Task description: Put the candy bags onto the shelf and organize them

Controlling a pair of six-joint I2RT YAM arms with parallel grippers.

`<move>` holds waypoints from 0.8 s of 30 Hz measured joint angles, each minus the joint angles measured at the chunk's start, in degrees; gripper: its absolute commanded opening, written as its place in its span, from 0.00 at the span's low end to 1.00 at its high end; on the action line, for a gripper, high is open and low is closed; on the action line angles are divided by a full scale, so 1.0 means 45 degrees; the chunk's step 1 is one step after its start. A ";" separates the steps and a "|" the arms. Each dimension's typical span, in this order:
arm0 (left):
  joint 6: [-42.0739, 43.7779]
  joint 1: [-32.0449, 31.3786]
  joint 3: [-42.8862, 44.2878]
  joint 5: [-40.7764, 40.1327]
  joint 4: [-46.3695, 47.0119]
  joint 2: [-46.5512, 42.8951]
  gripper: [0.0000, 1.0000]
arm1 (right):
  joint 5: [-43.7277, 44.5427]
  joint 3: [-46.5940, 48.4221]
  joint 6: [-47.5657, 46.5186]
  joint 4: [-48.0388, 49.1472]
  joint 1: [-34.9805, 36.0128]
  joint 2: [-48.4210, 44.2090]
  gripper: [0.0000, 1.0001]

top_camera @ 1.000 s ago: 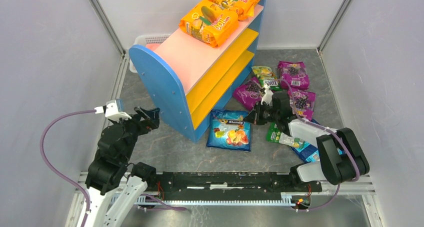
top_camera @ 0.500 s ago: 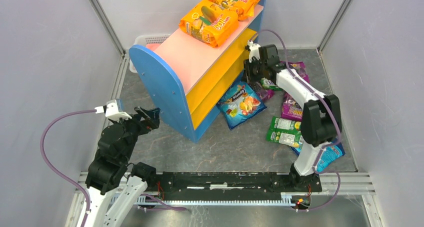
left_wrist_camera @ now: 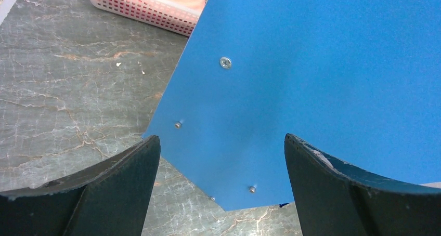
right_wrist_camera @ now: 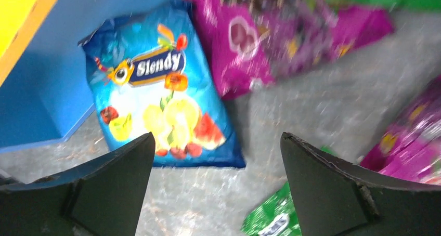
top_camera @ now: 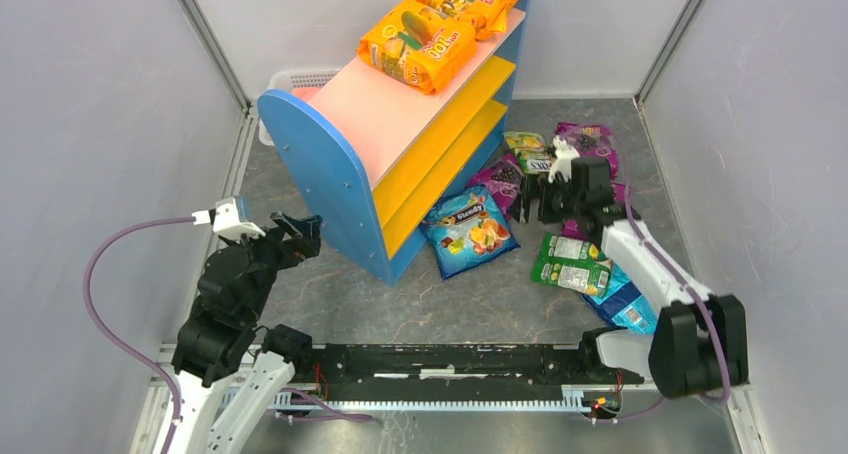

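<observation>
Your right fingers [right_wrist_camera: 333, 189] are spread wide with nothing gripped, hanging over the blue bag [right_wrist_camera: 161, 111]. That bag lies flat on the counter [right_wrist_camera: 312, 116] at the foot of the shelf [top_camera: 400, 124], probably touching it, but the wrist view is blurred. Purple bags [right_wrist_camera: 260, 43] are just beyond. Left fingers [left_wrist_camera: 109, 194] are likewise released, facing the shelf's blue side. Two orange bags [top_camera: 418, 46] are on the top board.

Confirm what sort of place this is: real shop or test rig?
Most likely a lab test cell, not a shop: plain grey wall panels box in a grey marble-patterned tabletop, and the small blue-sided, pink-topped toy shelf and glossy candy bags look like staged props.
</observation>
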 measured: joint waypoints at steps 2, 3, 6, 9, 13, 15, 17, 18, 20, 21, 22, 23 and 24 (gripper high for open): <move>0.0000 0.0000 0.0000 0.0015 0.0000 0.0073 0.95 | -0.0544 -0.1676 0.0869 0.0845 -0.0214 -0.1214 0.98; 0.0000 0.0010 0.0000 0.0034 0.0000 0.0102 0.95 | -0.0918 -0.2531 0.1447 0.1525 -0.0219 -0.1651 0.98; 0.0000 0.0058 0.0000 0.0126 0.0000 0.0126 0.95 | -0.1914 -0.5212 0.3400 0.3400 -0.0112 -0.2569 0.97; 0.0000 0.0058 0.0000 0.0214 0.0000 0.0126 0.95 | -0.2254 -0.7621 0.5416 0.5051 0.0253 -0.3123 0.96; 0.0000 0.0058 0.0000 0.0223 0.0000 0.0121 0.95 | -0.2079 -0.9190 0.7776 0.7499 0.0889 -0.3478 0.91; 0.0000 0.0058 0.0000 0.0223 0.0000 0.0126 0.95 | -0.1778 -0.9821 0.9063 0.9010 0.1253 -0.3177 0.90; 0.0000 0.0058 0.0000 0.0228 0.0000 0.0126 0.94 | -0.1438 -1.0103 1.0142 1.0384 0.1700 -0.2574 0.90; 0.0000 0.0058 0.0000 0.0228 0.0000 0.0126 0.94 | -0.1190 -1.0103 1.0535 1.0851 0.1933 -0.2229 0.89; 0.0000 0.0058 0.0000 0.0228 0.0000 0.0126 0.94 | -0.0636 -1.0088 1.1370 1.1740 0.2404 -0.1520 0.88; 0.0000 0.0058 0.0000 0.0223 0.0000 0.0126 0.94 | -0.0340 -1.0074 1.1774 1.2133 0.2628 -0.1195 0.87; 0.0000 0.0058 0.0000 0.0223 0.0000 0.0126 0.94 | 0.0087 -1.0069 1.2245 1.2609 0.2885 -0.0835 0.87; 0.0000 0.0058 0.0000 0.0223 0.0000 0.0126 0.94 | 0.0437 -1.0069 1.2638 1.2983 0.3089 -0.0534 0.86; 0.0000 0.0058 0.0000 0.0223 0.0000 0.0126 0.94 | 0.0772 -1.0059 1.2978 1.3284 0.3269 -0.0301 0.86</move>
